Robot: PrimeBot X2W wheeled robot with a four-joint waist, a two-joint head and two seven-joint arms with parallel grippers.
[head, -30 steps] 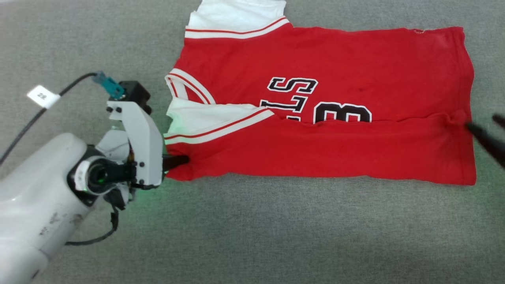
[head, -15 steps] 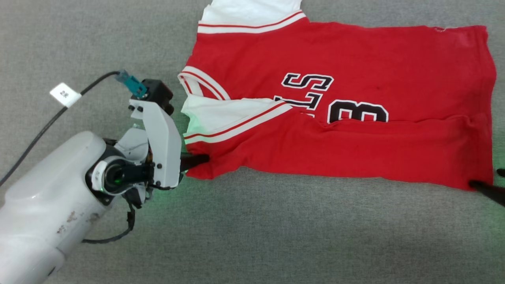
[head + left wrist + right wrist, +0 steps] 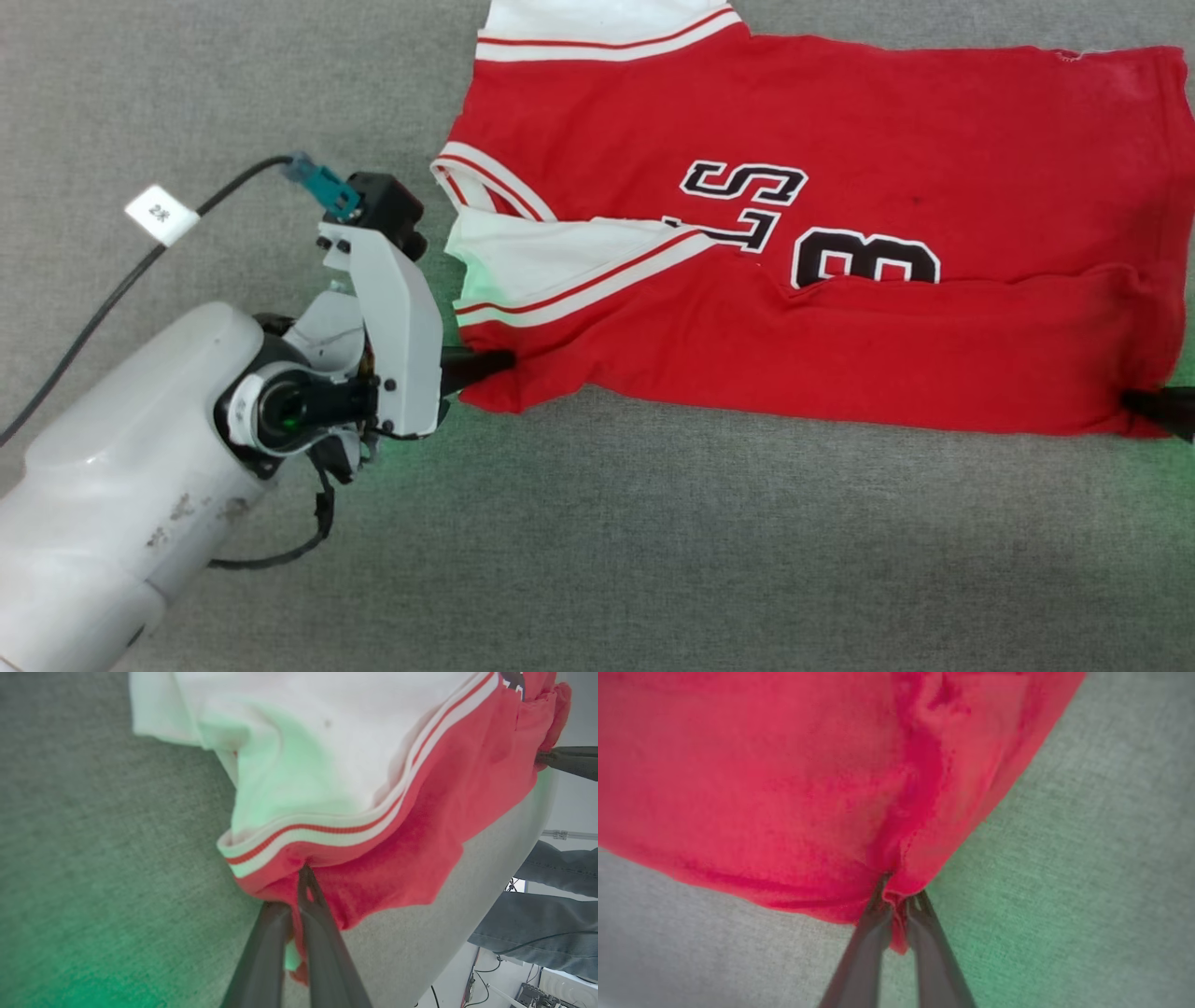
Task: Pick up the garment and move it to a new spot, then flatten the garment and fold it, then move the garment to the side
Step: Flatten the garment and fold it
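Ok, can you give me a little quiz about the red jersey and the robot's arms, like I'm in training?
1. True or false: the left end effector is shut on the jersey.
2. What colour is the sleeve lying over the jersey's front? A) white B) blue C) black
3. Fill in: the right end effector pinches the jersey's ____ fabric.

Key: 1 true; 2 A; 3 red.

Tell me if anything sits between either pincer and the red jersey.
Nothing visible does. The left pincer is shut on the jersey's near corner at the sleeve end, and the right pincer is pinched on its near hem corner.
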